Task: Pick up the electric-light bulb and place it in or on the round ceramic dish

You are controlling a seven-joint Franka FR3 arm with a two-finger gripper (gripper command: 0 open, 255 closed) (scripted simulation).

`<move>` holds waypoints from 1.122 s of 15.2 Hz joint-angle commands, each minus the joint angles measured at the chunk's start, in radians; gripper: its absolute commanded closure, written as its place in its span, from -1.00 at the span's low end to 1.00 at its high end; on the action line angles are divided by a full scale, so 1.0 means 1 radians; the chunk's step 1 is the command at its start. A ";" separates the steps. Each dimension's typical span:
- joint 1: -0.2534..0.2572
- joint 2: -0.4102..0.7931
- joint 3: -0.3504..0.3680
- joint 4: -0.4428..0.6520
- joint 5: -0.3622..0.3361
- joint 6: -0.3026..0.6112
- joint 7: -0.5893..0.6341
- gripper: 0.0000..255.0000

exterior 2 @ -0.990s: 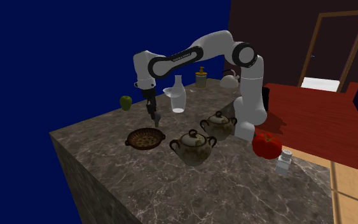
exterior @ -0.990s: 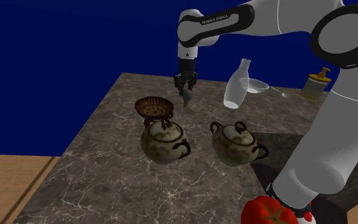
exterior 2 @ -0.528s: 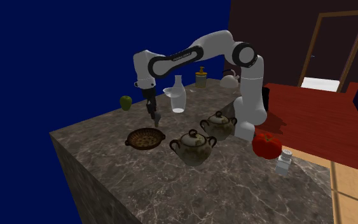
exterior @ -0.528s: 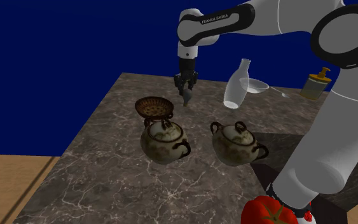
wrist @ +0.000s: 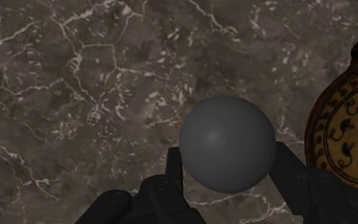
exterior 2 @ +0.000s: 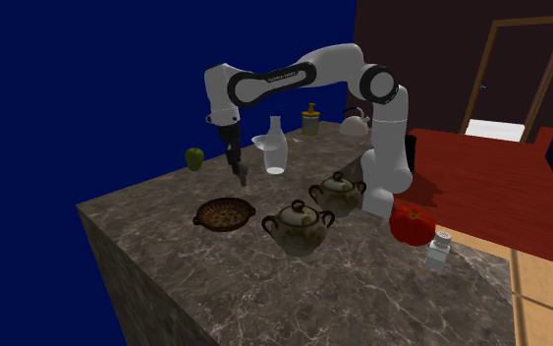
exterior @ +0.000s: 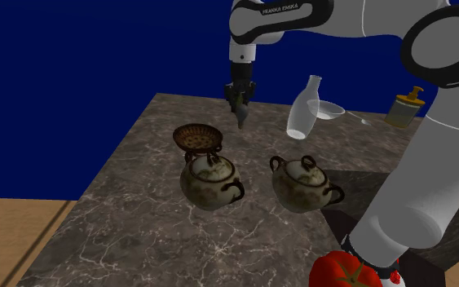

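wrist view: gripper [wrist: 227, 162] has its two black fingers [wrist: 173, 167] part closed, one on each side of the grey bulb [wrist: 227, 141], both touching its round end (looks clamped, no gap i can see). below it is the dark marble counter [wrist: 95, 95] w/ pale veins. the brown patterned dish [wrist: 346, 130] sits just beside the bulb, out past one finger, not under it.

shoulder view: arm comes down from the top and the gripper points straight down. bulb hangs between the fingertips, tapering downward, clear of the counter. dish is on the counter near it, toward that view's lower left. a lidded pot [exterior: 209, 179] stands just in front of the dish, and a second pot [exterior: 305, 183] is to its right, apart. clear bottle [exterior: 303, 108] stands upright to the right of the gripper.

second exterior view: bulb is above the counter btwn the green apple [exterior 2: 194, 157] and the bottle, and the dish is nearer the camera. tomato [exterior 2: 412, 222] is by the arm's base.
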 commanded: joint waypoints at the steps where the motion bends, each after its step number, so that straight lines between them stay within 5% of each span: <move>1: 0.000 -0.001 0.000 0.026 0.000 -0.028 0.000 1.00; 14: -0.001 0.018 -0.001 0.223 0.001 -0.205 0.001 1.00; 17: 0.035 0.060 0.028 0.296 0.008 -0.235 0.067 1.00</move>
